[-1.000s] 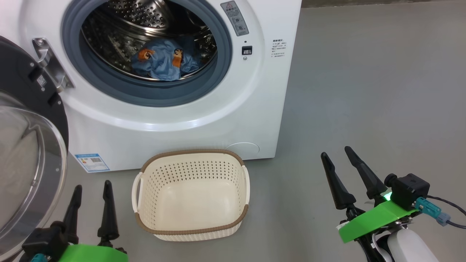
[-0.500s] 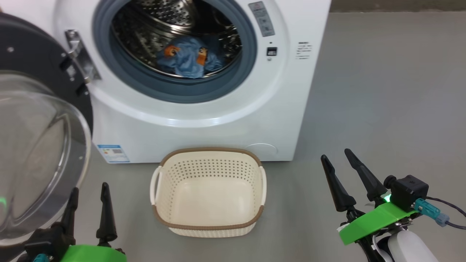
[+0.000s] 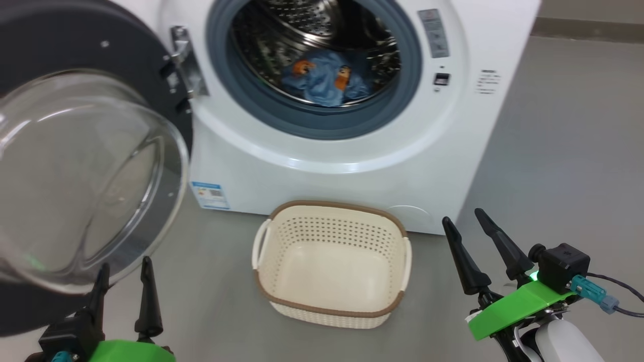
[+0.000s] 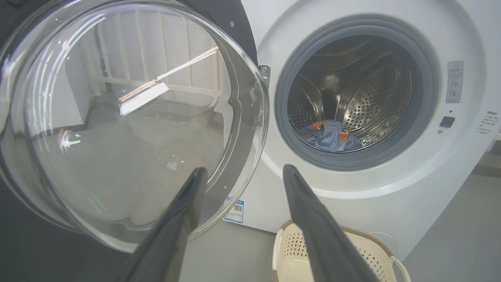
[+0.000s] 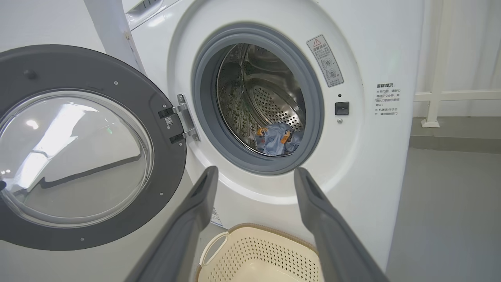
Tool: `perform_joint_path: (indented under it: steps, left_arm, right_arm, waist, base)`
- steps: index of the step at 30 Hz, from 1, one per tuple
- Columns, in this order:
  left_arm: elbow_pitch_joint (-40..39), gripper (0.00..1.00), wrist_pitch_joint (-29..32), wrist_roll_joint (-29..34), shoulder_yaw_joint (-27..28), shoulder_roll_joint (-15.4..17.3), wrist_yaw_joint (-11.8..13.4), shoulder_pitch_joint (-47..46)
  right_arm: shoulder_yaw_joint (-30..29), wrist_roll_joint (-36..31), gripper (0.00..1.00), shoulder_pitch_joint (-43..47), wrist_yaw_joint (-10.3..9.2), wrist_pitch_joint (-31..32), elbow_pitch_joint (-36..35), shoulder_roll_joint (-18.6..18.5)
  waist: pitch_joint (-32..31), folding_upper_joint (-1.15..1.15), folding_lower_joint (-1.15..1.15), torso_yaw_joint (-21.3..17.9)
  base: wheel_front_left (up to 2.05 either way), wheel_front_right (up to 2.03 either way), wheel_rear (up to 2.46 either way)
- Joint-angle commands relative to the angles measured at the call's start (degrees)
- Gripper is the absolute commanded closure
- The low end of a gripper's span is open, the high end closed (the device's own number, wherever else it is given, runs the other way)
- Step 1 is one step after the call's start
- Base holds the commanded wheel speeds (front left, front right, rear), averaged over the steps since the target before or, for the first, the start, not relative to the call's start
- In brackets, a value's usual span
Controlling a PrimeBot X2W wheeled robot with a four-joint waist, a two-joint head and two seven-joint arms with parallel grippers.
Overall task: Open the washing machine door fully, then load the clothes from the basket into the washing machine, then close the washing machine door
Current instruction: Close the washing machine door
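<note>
Since a second ago the head camera has swung left: the washer (image 3: pixel 352 166), door (image 3: pixel 75 35) and basket (image 3: pixel 332 203) all sit further right in frame, with no shift among themselves. The left claw (image 3: pixel 125 263) and right claw (image 3: pixel 462 215) keep their frame corners, spread as wide as before.

Washer: white box with a smooth glossy front, on a grey floor (image 3: pixel 563 151). The round port is ringed by a grey rubber seal (image 3: pixel 322 123). Behind it is a perforated steel drum (image 3: pixel 302 20) with raised ribs. A small blue label (image 3: pixel 210 193) sits low on the front.

Door: swung wide to the robot's left, hung on a metal hinge (image 3: pixel 186 65) at the port's left edge. Broad dark rim (image 5: pixel 168 156), dotted with small screws. A clear glass bowl (image 3: pixel 85 176) bulges toward the robot and catches reflections.

Load: the clothes (image 3: pixel 327 80) are one soft crumpled heap of blue fabric with orange-brown patches, lying at the bottom of the drum behind the seal lip.

Basket: cream plastic, a rounded rectangle, its walls punched with rows of small holes. It has a brown rim band and pale loop handles (image 3: pixel 260 241) on the short sides. It stands on the floor just in front of the washer, below the port, and its bare cream bottom shows.

Left claw: long dark tapered fingers, open, gripping nothing. They point up at the bowl's lower edge, and contact with the glass cannot be told.

Right claw: also open and gripping nothing, on a green bracket (image 3: pixel 518 306), over the floor to the right of the basket.
</note>
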Motion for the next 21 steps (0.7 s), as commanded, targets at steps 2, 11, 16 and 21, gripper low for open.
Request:
perform_joint_path:
  steps: [2, 11, 16, 21]
  left_arm:
    - [-0.95, 0.00, -0.36, 0.89, 1.99, 0.68, 0.74, -0.26]
    - [-0.53, 0.00, -0.36, 1.38, 2.11, 0.64, 2.21, 0.03]
    - [-0.57, 0.00, -0.36, 1.96, 2.60, 0.63, 3.54, -0.23]
    - [-0.81, 0.00, -0.36, 1.18, 2.92, 0.61, 4.01, -0.11]
  right_arm:
    - [1.36, 0.54, 0.00, 0.41, 0.09, -0.27, -1.24, -0.23]
    - [1.11, 0.45, 0.00, 0.72, 0.09, -0.27, -1.40, 0.02]
    - [0.96, 0.11, 0.00, 0.86, 0.09, -0.27, -1.51, 0.26]
    - [0.91, 0.19, 0.00, 0.95, 0.09, -0.27, -1.34, 0.13]
  waist:
    - [-0.38, 0.00, 0.00, 3.78]
    - [-0.59, 0.00, 0.00, 8.68]
    - [-0.48, 0.00, 0.00, 10.60]
    - [-0.61, 0.00, 0.00, 11.71]
  base:
    - [0.00, 0.00, 0.00]
    - [0.00, 0.00, 0.00]
    - [0.00, 0.00, 0.00]
    - [0.00, 0.00, 0.00]
